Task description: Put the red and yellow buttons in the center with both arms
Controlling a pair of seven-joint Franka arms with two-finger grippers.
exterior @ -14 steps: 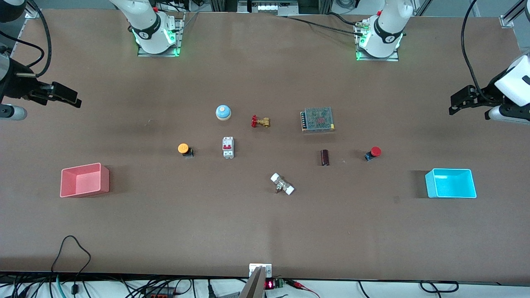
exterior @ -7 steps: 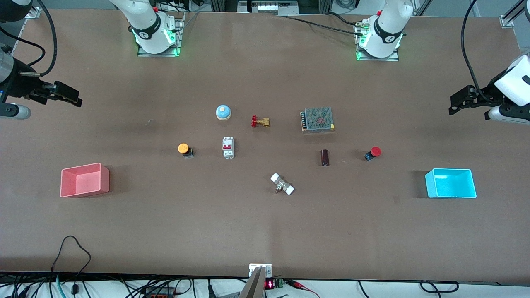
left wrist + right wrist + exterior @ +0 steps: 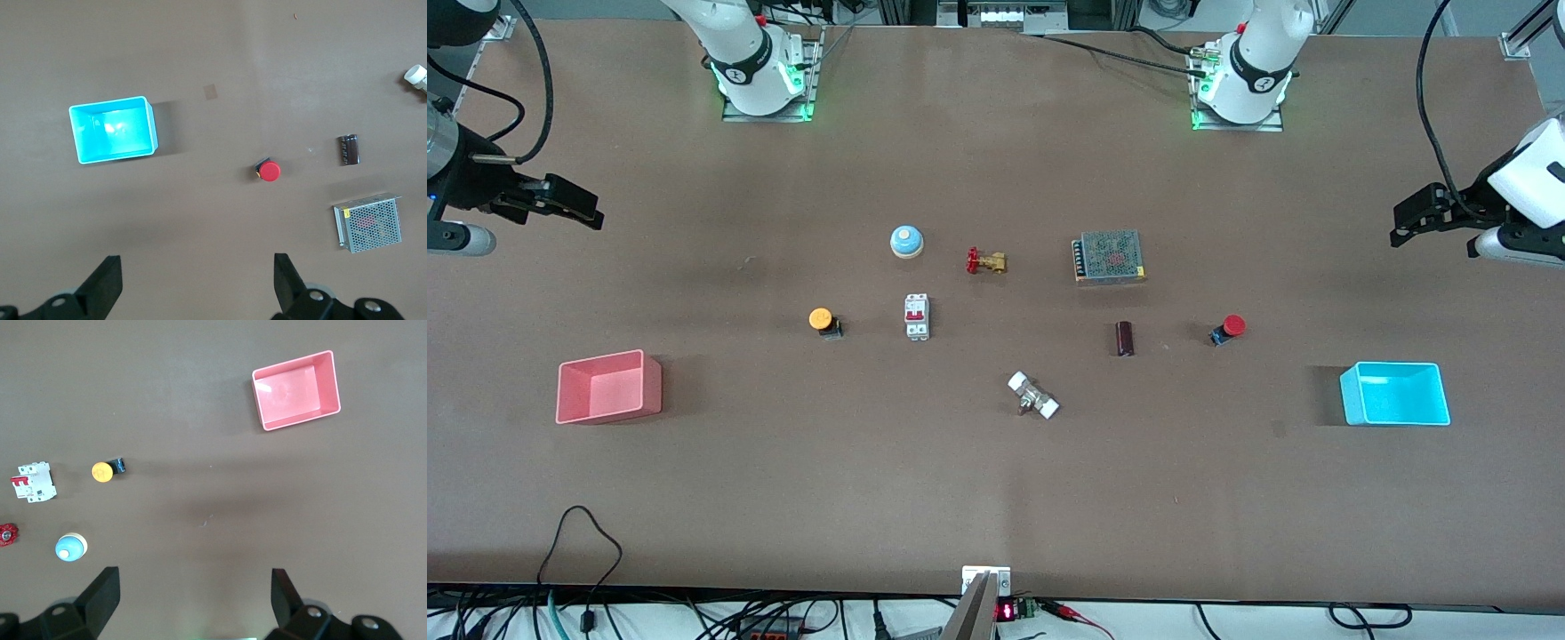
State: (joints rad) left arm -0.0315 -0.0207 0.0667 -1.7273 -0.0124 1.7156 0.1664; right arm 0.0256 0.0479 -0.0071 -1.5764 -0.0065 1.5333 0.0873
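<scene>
Two buttons are noted flanking the white breaker (image 3: 917, 316): yellow button (image 3: 823, 320) toward the open, empty right gripper (image 3: 574, 206), red button (image 3: 1230, 327) past it toward the open, empty left gripper (image 3: 1416, 222).

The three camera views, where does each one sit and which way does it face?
Front view: high across the table, facing both arm bases; the left gripper and right gripper show at the edges.
Left wrist view: looks down past open jaws at the round red-capped button.
Right wrist view: looks down past open jaws at the round yellow-capped button.
Front view shows both buttons too.
</scene>
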